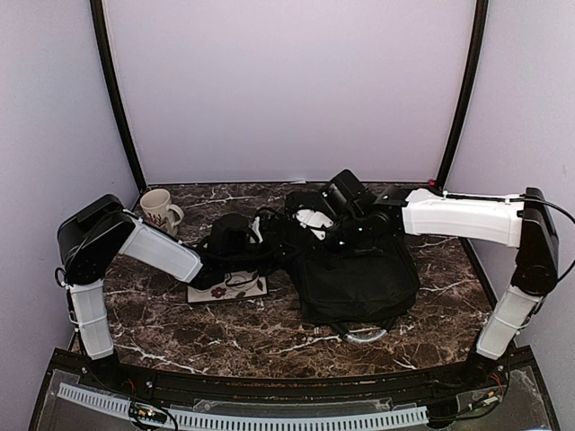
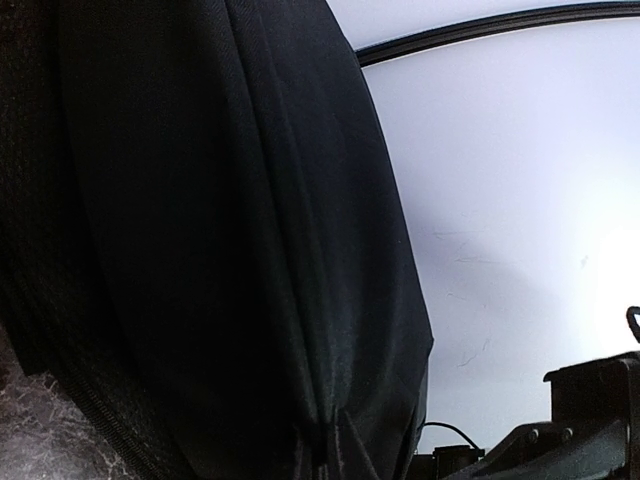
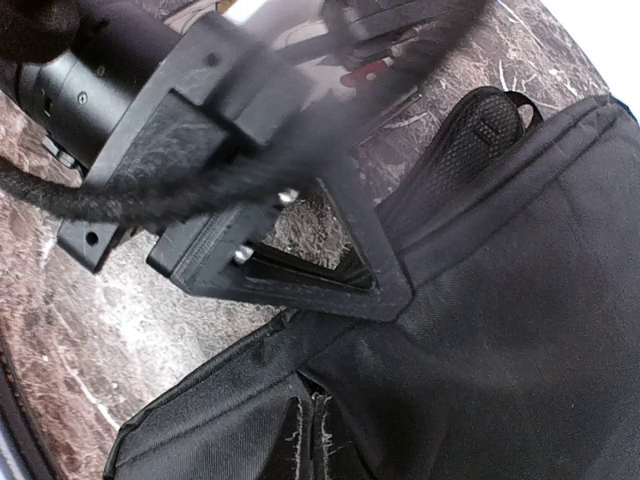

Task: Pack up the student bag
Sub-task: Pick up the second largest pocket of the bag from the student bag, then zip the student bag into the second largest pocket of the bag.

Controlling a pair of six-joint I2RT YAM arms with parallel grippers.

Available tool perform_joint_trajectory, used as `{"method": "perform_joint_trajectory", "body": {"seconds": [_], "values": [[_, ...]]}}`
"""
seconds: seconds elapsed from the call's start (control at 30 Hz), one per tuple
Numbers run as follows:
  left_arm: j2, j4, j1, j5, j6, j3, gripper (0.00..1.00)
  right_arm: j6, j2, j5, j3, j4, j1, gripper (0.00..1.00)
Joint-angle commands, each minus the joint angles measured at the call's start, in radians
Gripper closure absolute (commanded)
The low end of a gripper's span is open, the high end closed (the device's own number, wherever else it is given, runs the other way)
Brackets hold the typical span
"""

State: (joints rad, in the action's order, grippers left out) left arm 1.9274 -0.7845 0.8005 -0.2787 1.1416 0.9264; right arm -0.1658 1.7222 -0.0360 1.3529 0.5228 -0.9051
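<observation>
From above, finds the student bag [image 1: 359, 278] lying right of centre on the table [image 1: 269, 346], open marble along the near edge. Places a flowered mat [image 1: 229, 288] just left of it, a mug [image 1: 160, 212] at the far left. Shows only at the left wrist raised bag fabric, bunched in the clamped left end effector [image 1: 269, 247]. Sets the right end effector [image 1: 313, 223] over the bag's left side, fingers together.

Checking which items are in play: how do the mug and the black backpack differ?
The student bag is black fabric and by far the larger; the mug is small, cream and patterned. The bag lies slumped at centre right; the mug stands upright at back left. Both rest on the marble table.
</observation>
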Motion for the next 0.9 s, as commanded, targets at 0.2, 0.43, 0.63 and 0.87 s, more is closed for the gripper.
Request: {"method": "perform_joint_trajectory", "body": {"seconds": [0.2, 0.43, 0.63, 0.87], "values": [[-0.048, -0.067, -0.006, 0.004, 0.000, -0.049, 1.00, 0.097, -0.175, -0.286, -0.122, -0.056, 0.205, 1.00], [-0.049, -0.071, -0.009, 0.002, -0.006, -0.051, 1.00, 0.129, -0.206, -0.396, -0.179, -0.076, 0.301, 1.00], [-0.060, -0.067, -0.015, 0.006, -0.013, -0.063, 1.00, 0.139, -0.229, -0.477, -0.238, -0.069, 0.387, 1.00], [-0.060, -0.066, -0.019, 0.007, -0.017, -0.063, 1.00, 0.117, -0.288, -0.503, -0.311, -0.049, 0.477, 1.00]]}}
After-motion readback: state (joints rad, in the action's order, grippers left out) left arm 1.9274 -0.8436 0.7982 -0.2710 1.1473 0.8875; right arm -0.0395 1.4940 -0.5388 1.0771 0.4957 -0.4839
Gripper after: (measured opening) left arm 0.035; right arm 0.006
